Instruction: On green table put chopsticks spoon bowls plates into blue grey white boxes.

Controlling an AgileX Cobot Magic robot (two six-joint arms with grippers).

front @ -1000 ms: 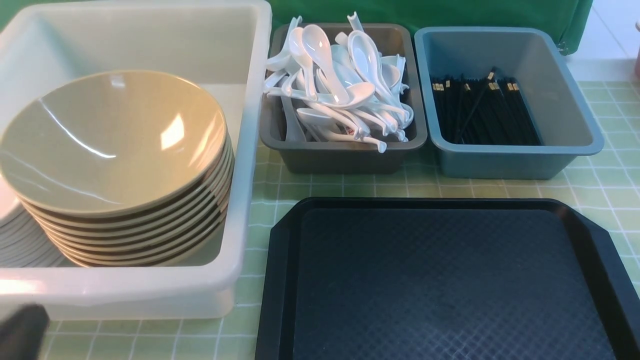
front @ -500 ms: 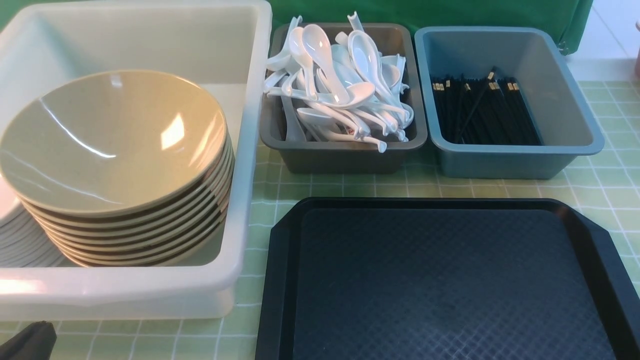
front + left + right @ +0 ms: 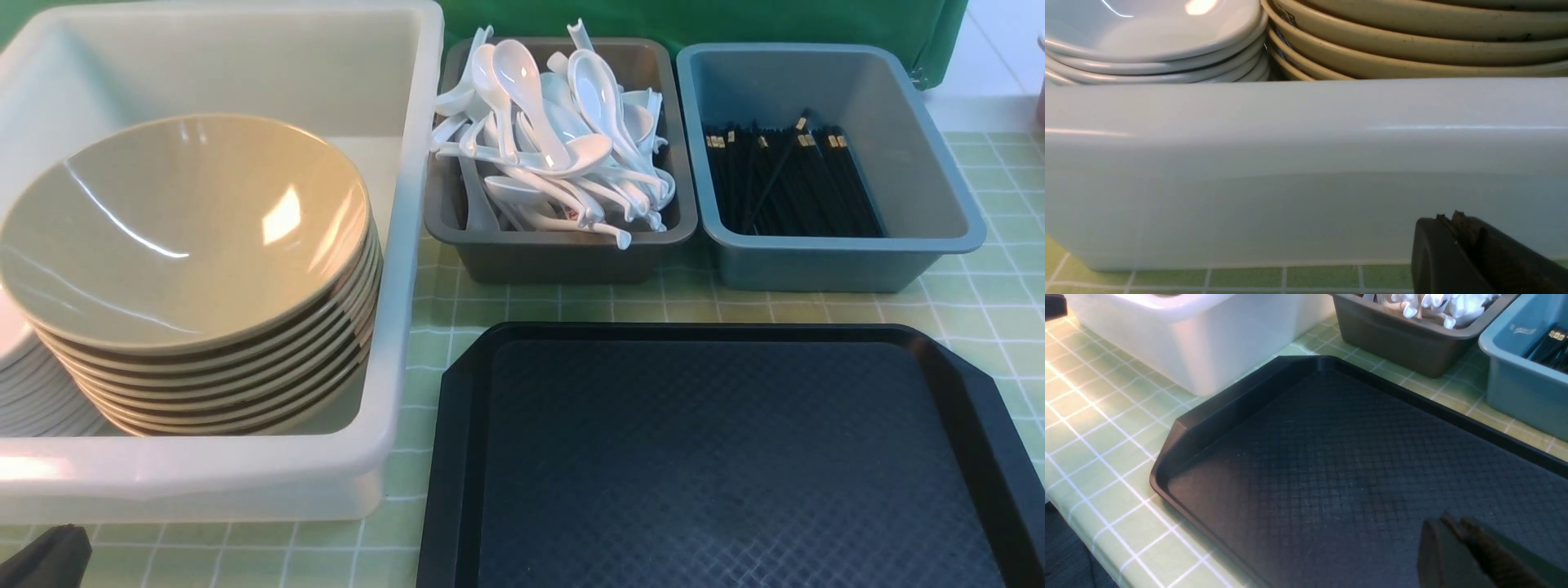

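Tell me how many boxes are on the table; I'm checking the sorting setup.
3. The white box with bowls and plates stands on the left, the grey box of spoons in the middle, and the blue box of chopsticks on the right.

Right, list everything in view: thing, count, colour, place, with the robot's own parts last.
white box: one, white, table's left
bowls: one stack, count unclear, tan, inside the white box
plates: one stack, count unclear, white, in the white box beside the bowls
grey box: one, grey, rear middle
spoons: a heap, white, in the grey box
blue box: one, blue-grey, rear right
chopsticks: many, black, in the blue box
tray: one, black, bare, front right
tablecloth: one, green checked, under everything
left gripper: black, shut, low before the white box
right gripper: black, shut, over the tray
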